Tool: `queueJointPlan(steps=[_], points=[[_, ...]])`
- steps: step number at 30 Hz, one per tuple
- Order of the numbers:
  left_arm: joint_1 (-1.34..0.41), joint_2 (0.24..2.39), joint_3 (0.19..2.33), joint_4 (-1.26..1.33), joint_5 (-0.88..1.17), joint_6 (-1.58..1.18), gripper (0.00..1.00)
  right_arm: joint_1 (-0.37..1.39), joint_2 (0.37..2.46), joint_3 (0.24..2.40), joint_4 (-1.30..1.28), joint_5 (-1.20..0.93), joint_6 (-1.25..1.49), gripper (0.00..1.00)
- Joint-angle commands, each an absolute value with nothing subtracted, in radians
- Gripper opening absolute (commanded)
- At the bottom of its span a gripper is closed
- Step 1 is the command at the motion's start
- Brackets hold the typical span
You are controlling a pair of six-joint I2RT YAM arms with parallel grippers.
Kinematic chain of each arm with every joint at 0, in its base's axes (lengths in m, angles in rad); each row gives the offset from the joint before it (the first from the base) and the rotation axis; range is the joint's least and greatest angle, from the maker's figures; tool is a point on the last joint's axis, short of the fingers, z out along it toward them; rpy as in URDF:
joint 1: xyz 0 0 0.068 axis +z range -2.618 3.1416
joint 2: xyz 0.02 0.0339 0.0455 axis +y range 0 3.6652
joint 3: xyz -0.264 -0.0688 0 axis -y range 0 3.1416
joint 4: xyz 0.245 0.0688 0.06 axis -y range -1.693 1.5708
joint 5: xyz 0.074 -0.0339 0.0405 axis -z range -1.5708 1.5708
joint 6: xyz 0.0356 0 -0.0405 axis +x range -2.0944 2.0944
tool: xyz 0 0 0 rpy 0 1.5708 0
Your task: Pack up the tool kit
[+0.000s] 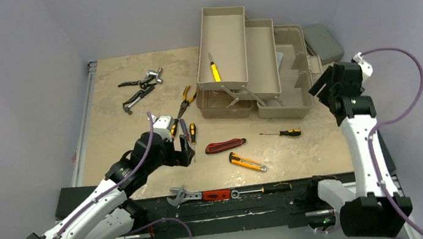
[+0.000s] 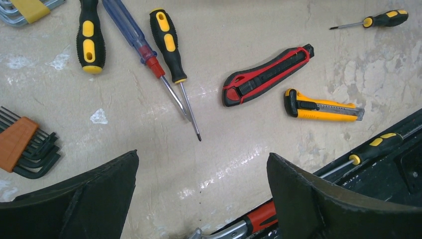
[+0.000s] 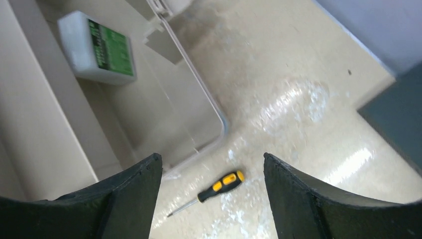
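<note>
The toolbox (image 1: pixel 290 78) stands open toward the far edge of the bench (image 1: pixel 119 138), right of middle. Its fold-out trays (image 1: pixel 229 37) are stepped out to the left, and a yellow-handled tool (image 1: pixel 214 71) lies in the leftmost one. A grey case (image 1: pixel 324 43) sits at the far right corner, just to the right of the toolbox.

The right arm (image 1: pixel 359 131) rises along the right edge. Its jaws hang beside the toolbox's right end, spread, with nothing between them. The right wrist view looks into the box. It shows a white packet with a green label (image 3: pixel 97 47) on the floor and a rounded translucent rim (image 3: pixel 219 124). Past the rim a small screwdriver (image 3: pixel 219 185) lies on bare bench; the top view places it in front of the toolbox.

The left arm (image 1: pixel 96 202) reaches in from the near left corner, its jaws spread wide and holding nothing. Its wrist view shows what the arm mostly hides from above: hex keys (image 2: pixel 22 144) in an orange holder, a blue-handled screwdriver (image 2: pixel 127 25) and two black-and-yellow screwdrivers (image 2: pixel 90 40).

A red-and-black knife (image 2: pixel 266 74) and a yellow knife (image 2: pixel 321 105) lie apart near the near edge, close to the black rail (image 1: pixel 239 205), which carries a wrench (image 1: pixel 182 195). Only the top view shows the pliers (image 1: pixel 185 101) and a dark cluster of tools (image 1: pixel 140 88) toward the far left corner. Bare bench runs between the knives and the toolbox front, and along the left edge.
</note>
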State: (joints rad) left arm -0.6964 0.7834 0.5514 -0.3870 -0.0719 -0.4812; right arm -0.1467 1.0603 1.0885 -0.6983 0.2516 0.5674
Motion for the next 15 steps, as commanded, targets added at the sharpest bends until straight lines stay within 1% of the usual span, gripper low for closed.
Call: queueJointPlan(steps=[1, 2, 3, 7, 11, 15], points=[[-0.701, 0.775, 0.533, -0.31, -0.042, -0.423, 0.96, -0.145, 0.919, 0.968, -0.759, 0.301, 0.717, 0.73], [-0.701, 0.77, 0.521, -0.302, -0.041, -0.423, 0.96, -0.144, 0.893, 0.937, -0.769, 0.283, 0.738, 0.75], [-0.702, 0.763, 0.509, -0.285, -0.033, -0.423, 0.96, -0.145, 0.872, 0.905, -0.781, 0.27, 0.77, 0.75], [-0.701, 0.745, 0.483, -0.267, -0.011, -0.425, 0.95, -0.145, 0.803, 0.76, -0.801, 0.199, 0.916, 0.7], [-0.702, 0.737, 0.466, -0.26, -0.005, -0.431, 0.94, -0.144, 0.772, 0.609, -0.739, 0.102, 1.039, 0.68], [-0.702, 0.739, 0.463, -0.259, 0.019, -0.434, 0.94, -0.145, 0.759, 0.501, -0.65, 0.053, 1.15, 0.61]])
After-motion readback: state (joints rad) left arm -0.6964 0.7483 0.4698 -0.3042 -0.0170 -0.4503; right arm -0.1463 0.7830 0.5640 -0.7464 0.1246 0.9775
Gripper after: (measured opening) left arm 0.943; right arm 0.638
